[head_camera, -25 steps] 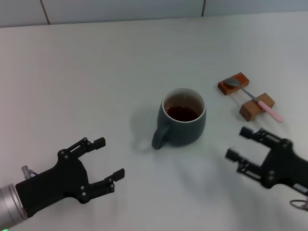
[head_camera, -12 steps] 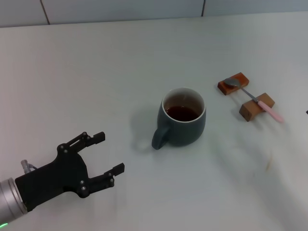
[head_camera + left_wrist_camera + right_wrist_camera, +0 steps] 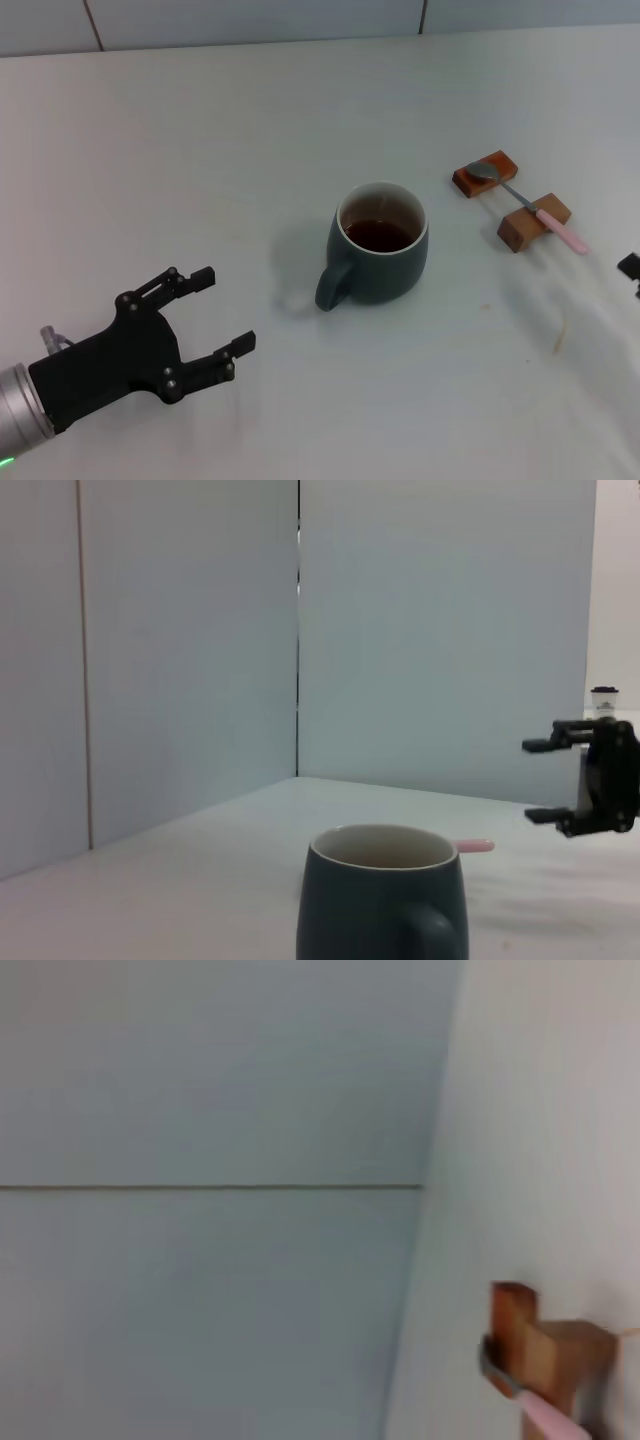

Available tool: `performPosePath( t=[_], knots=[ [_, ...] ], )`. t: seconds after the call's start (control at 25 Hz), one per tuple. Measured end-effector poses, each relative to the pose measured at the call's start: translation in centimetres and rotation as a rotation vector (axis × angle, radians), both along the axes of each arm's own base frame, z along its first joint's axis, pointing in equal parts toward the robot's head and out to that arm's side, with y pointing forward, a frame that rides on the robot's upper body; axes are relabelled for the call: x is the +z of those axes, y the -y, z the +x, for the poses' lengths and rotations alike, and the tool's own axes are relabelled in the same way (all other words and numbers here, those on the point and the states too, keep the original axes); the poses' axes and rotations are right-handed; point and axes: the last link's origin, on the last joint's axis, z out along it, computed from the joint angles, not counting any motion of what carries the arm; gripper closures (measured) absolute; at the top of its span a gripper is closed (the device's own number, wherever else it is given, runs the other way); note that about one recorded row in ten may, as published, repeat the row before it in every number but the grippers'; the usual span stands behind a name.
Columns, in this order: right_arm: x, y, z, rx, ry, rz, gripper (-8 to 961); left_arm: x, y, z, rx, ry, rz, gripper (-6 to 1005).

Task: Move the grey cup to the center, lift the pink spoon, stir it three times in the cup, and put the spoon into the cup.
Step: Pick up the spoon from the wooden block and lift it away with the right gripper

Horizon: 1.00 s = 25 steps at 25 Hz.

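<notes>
The grey cup [image 3: 380, 245] stands mid-table with dark liquid inside and its handle towards me; it also shows in the left wrist view [image 3: 385, 900]. The pink spoon [image 3: 535, 210] lies across two brown wooden blocks to the cup's right, metal bowl on the far block. Its pink handle also shows in the left wrist view [image 3: 475, 846] and the right wrist view [image 3: 552, 1422]. My left gripper [image 3: 225, 308] is open and empty, near-left of the cup and apart from it. My right gripper [image 3: 630, 268] shows only a tip at the right edge; the left wrist view shows it [image 3: 532, 780] open and empty.
The far block [image 3: 485, 175] and the near block [image 3: 533, 222] carry the spoon; they also show in the right wrist view [image 3: 540, 1350]. The white table [image 3: 200, 150] ends at a tiled wall at the back.
My right gripper has swung from near-right of the cup out to the right edge of the head view. My left gripper has drawn slightly back to the left.
</notes>
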Motion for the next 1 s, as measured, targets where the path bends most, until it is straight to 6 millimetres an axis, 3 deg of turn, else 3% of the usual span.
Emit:
performPosePath(
  t=[1.0],
  knots=[
    [-1.7, -3.8, 0.0, -0.037, 0.077, -0.117, 264, 0.2, -0.3, 0.1, 0.021, 0.023, 0.038, 144]
  ],
)
